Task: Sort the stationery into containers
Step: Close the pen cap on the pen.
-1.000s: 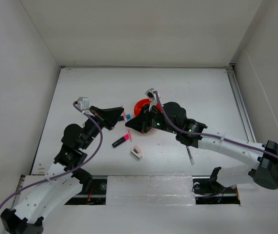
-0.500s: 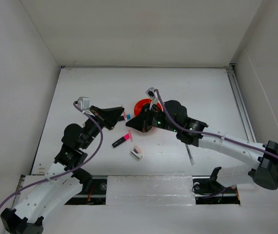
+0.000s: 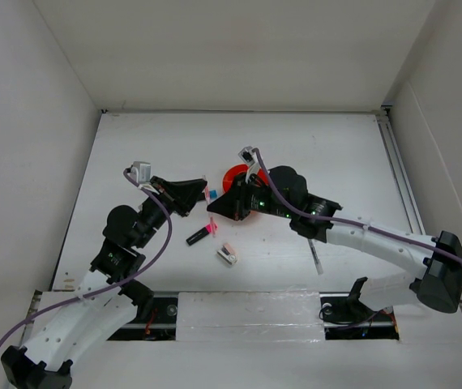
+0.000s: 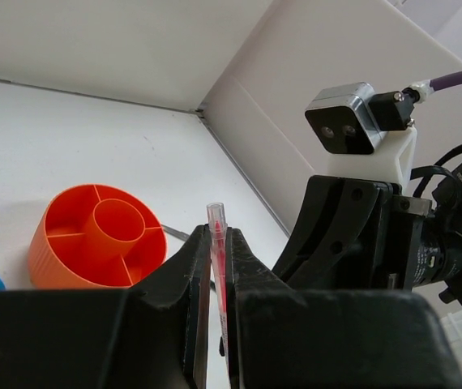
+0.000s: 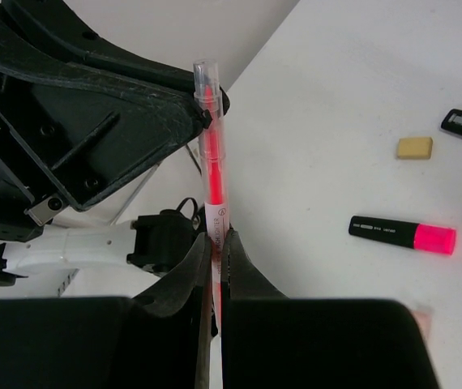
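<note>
Left tool (image 4: 216,259) and right tool (image 5: 216,258) both pinch the pink pen (image 5: 211,154) tight, probably a handover toward the orange organiser (image 4: 53,263).

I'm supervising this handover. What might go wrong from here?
Both the left gripper and right gripper are shut on the pink pen in mid-air; if either arm moves off before the other lets go, the pen may bend or twist loose. A slipped pen would likely land by the pink-capped marker, not in the orange organiser.
</note>
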You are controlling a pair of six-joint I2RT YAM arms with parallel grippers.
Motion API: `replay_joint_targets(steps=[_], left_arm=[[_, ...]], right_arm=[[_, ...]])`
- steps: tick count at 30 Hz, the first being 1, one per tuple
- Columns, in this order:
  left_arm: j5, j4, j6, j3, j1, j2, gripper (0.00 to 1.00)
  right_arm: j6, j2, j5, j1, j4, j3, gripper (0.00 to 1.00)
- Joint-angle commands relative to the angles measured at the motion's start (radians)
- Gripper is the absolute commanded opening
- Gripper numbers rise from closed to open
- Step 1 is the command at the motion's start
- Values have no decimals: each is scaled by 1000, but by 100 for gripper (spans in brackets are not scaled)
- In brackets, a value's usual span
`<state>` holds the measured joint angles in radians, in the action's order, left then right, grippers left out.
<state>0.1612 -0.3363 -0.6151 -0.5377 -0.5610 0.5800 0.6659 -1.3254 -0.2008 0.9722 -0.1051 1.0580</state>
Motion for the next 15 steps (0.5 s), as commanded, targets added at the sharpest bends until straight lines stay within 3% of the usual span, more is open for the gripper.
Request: replay_joint_targets(steps=[1, 9, 10, 13, 14, 15], left_arm=[[126, 140, 8, 19, -22, 1, 0], [51, 180, -15, -27, -22, -37, 0], [19, 197, -15, -27, -22, -37, 4], [-73, 239, -28, -74, -22, -75, 28], [-98, 240, -37, -88, -22, -84, 54], [-118, 253, -37, -102, -22, -85, 65]], right_arm=[[-40, 28, 81, -43, -275, 73, 0], [-71, 37, 70, -24, -352, -26, 0], [-80, 46, 70, -15, -352, -26, 0], [-89, 46, 89, 6, -352, -46, 0], [-89, 35, 89, 6, -352, -56, 0], [-89, 35, 98, 6, -352, -67, 0]])
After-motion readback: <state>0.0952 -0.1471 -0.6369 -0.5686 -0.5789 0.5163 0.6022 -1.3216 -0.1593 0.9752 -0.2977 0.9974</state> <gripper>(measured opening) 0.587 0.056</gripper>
